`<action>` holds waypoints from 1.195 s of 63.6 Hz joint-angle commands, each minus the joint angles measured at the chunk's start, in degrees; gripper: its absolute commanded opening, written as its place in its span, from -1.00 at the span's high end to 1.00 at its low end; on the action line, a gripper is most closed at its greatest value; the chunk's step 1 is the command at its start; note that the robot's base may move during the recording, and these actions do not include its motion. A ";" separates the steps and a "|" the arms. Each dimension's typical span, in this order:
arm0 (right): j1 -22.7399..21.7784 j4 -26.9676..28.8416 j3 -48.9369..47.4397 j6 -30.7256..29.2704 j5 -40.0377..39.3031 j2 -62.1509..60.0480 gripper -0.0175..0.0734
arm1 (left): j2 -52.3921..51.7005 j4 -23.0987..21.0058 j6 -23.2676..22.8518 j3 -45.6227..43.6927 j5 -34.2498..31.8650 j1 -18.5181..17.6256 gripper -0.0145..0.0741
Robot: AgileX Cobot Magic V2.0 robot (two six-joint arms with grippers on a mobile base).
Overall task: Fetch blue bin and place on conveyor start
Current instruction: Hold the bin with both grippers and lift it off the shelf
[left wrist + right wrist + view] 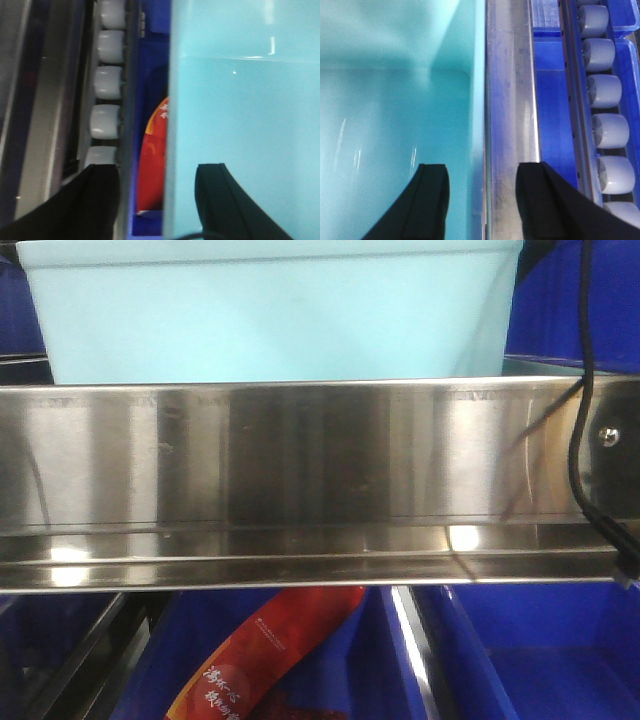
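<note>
The left tool (156, 167) is spread wide and grips nothing. Its two black fingers (222, 200) straddle a side wall of the blue bin (250, 125), one over the pale inside and one outside. The right tool (481, 166) stands the same way at the opposite wall of the bin, jaws wide and holding nothing, one finger inside and the other over bare steel.

In the front view the blue bin sits on the counter (300, 470), a shelf level fronted by a broad brushed-steel rail that hides the tub's base. The tub fills the upper middle and left of that view. Slivers of dark blue bins (560, 300) show at either side of it, and a black cable (580, 390) hangs down across the rail at the right.

The front view shows the level below, with more dark blue bins and a red printed packet (270, 650) in one of them. Only the wrist views show the rows of pale grey rollers (605, 90) running beside the tub. The left wrist view also catches the red packet, seen past the tub's outer wall.
</note>
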 commanded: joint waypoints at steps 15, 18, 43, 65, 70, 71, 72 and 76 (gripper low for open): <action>-0.10 -0.55 -0.40 -0.39 -0.73 0.38 0.12 | -0.32 -0.72 0.02 0.58 -2.27 0.20 0.08; -0.10 -0.55 -0.40 -0.39 -0.73 0.38 0.12 | -0.29 -0.72 0.02 1.20 -3.06 0.20 0.08; -0.10 -0.64 -0.40 -0.39 -1.41 0.37 0.12 | -0.29 -0.72 0.02 2.94 -2.96 0.20 0.08; -0.10 -0.64 -0.40 -0.39 -1.54 0.37 0.12 | -0.29 -0.72 0.02 2.94 -2.96 0.20 0.08; -0.10 -0.64 -0.40 -0.39 -1.54 0.37 0.12 | -0.29 -0.72 0.02 2.94 -2.81 0.20 0.08; -0.10 -0.64 -0.40 -0.39 -1.53 0.37 0.13 | -0.29 -0.72 0.02 2.94 -2.81 0.20 0.08; -0.10 -0.64 -0.40 -0.39 -1.53 0.37 0.14 | -0.29 -0.72 0.02 2.94 -2.67 0.20 0.08; -0.10 -0.64 -0.40 -0.39 -1.53 0.37 0.25 | -0.29 -0.72 0.02 2.94 -2.25 0.20 0.15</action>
